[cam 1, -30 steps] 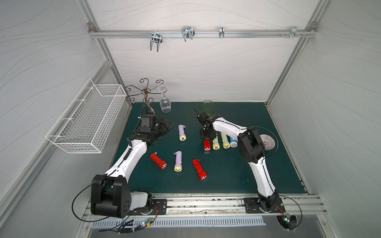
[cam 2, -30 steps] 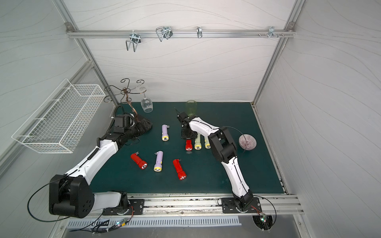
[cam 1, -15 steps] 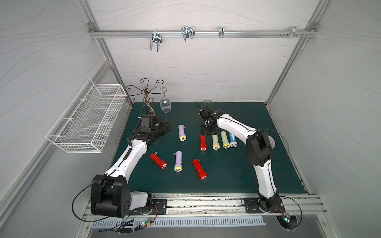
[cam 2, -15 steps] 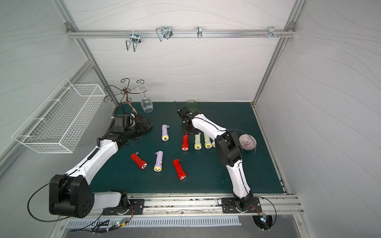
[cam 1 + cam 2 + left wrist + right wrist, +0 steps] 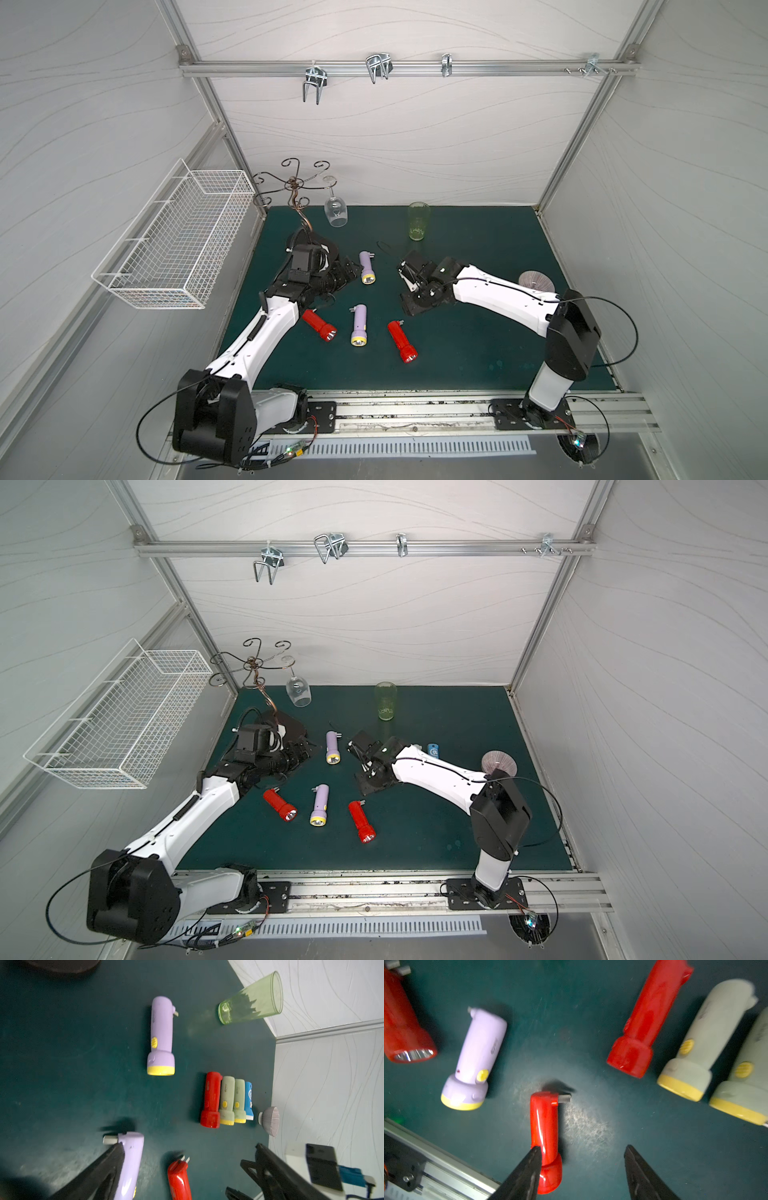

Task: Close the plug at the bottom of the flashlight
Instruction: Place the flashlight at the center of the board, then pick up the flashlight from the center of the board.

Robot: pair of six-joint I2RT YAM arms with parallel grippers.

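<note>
- Overhead, the right arm (image 5: pixel 498 291) covers the row (image 5: pixel 226 1101) of finished flashlights; only a blue one (image 5: pixel 433 750) shows in a top view.
- Jaws apart and empty, the right end effector (image 5: pixel 581 1167) hangs over the red flashlight (image 5: pixel 544 1126) on the bench (image 5: pixel 571 1022), whose plug (image 5: pixel 563 1098) sticks out. I cannot tell whether they touch.
- Jaws spread wide, the left end effector (image 5: pixel 189 1147) holds nothing; one finger (image 5: pixel 99 1172) hides part of a purple flashlight (image 5: pixel 131 1163).

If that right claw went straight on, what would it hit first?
Probably the bare green mat: the open right gripper aims just beside the nearest red flashlight, which one finger might graze.
</note>
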